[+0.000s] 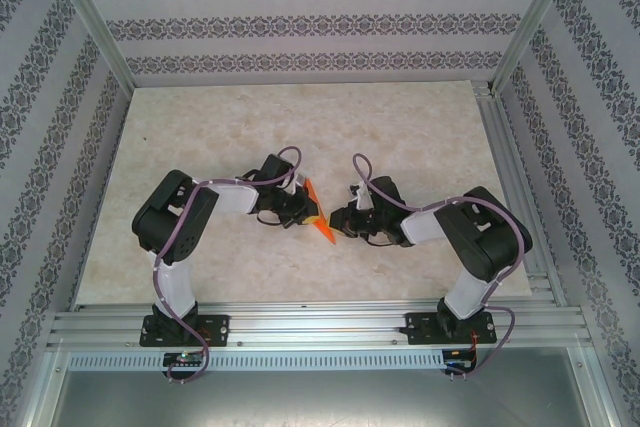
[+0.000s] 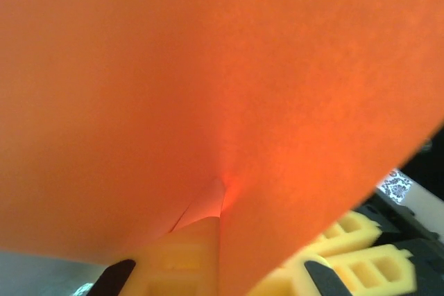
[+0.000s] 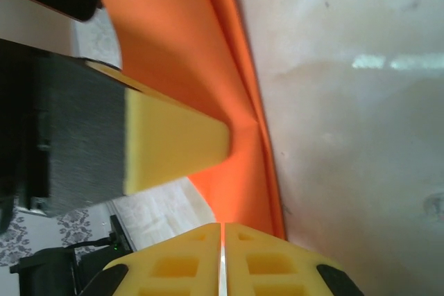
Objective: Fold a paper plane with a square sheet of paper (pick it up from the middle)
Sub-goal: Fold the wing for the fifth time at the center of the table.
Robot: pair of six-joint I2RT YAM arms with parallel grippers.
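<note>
At the 9 o'clock side of the orange sheet of paper (image 1: pixel 317 210), the left gripper (image 1: pixel 297 209) is clamped shut on it, its yellow foam pads (image 2: pixel 182 258) pinched over a crease. The sheet is thin, matte and folded narrow. It is held on edge above the middle of the marbled table (image 1: pixel 300 117), its long axis running from 11 to 5 o'clock and its pointed tip at 5. At 3 o'clock the right gripper (image 1: pixel 343 223) is closed, its pads almost touching at the sheet's edge; whether paper is pinched there cannot be told.
</note>
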